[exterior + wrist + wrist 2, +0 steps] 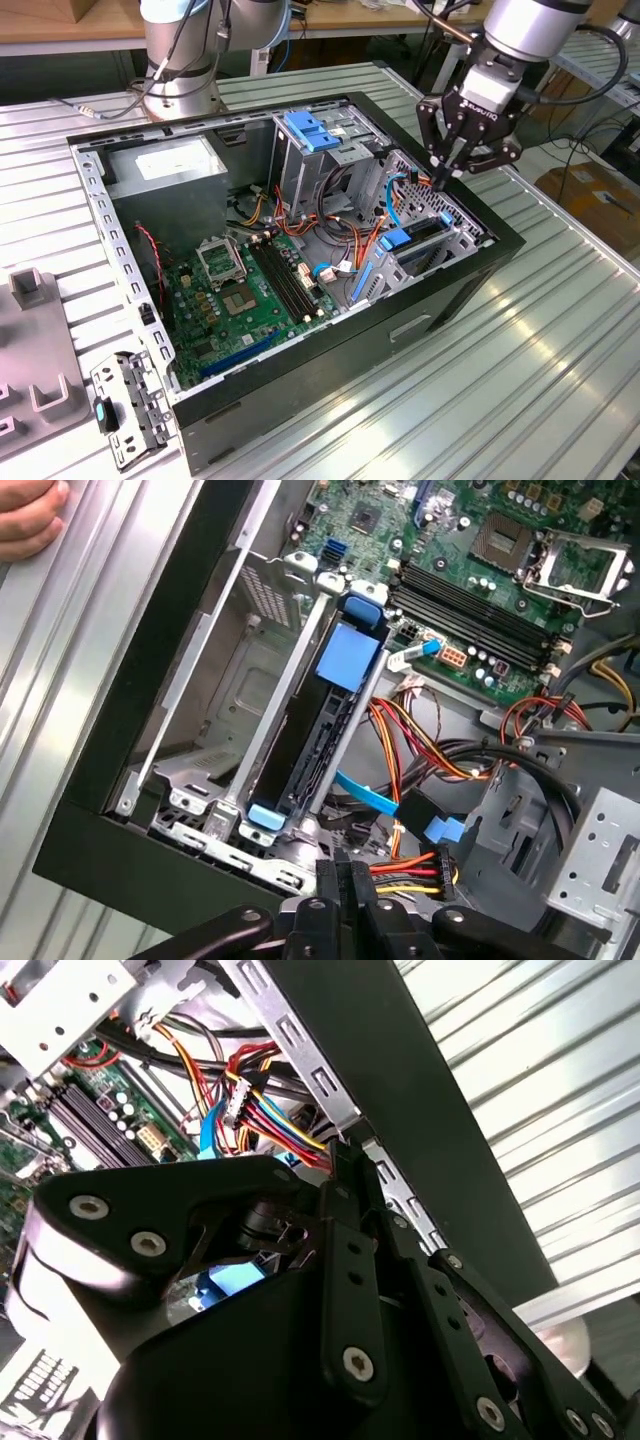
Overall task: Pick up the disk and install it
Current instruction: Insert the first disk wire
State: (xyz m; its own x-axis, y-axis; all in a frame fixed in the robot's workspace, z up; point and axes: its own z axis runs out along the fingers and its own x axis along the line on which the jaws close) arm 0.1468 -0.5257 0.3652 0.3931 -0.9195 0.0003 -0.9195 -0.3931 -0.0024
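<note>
Exterior view showed the black claw [447,172] pinched shut on the coloured power cable, hovering over the open black computer case [440,300] on the ribbed metal bench [520,380]. Just below it, toward seven o'clock, the flat metal disk with blue plastic rails [415,240] sat edge-up in the grey drive bay; the first wrist view showed it [325,720] slotted there, beside the green motherboard [450,540]. A hand [30,520] rested on the bench.
</note>
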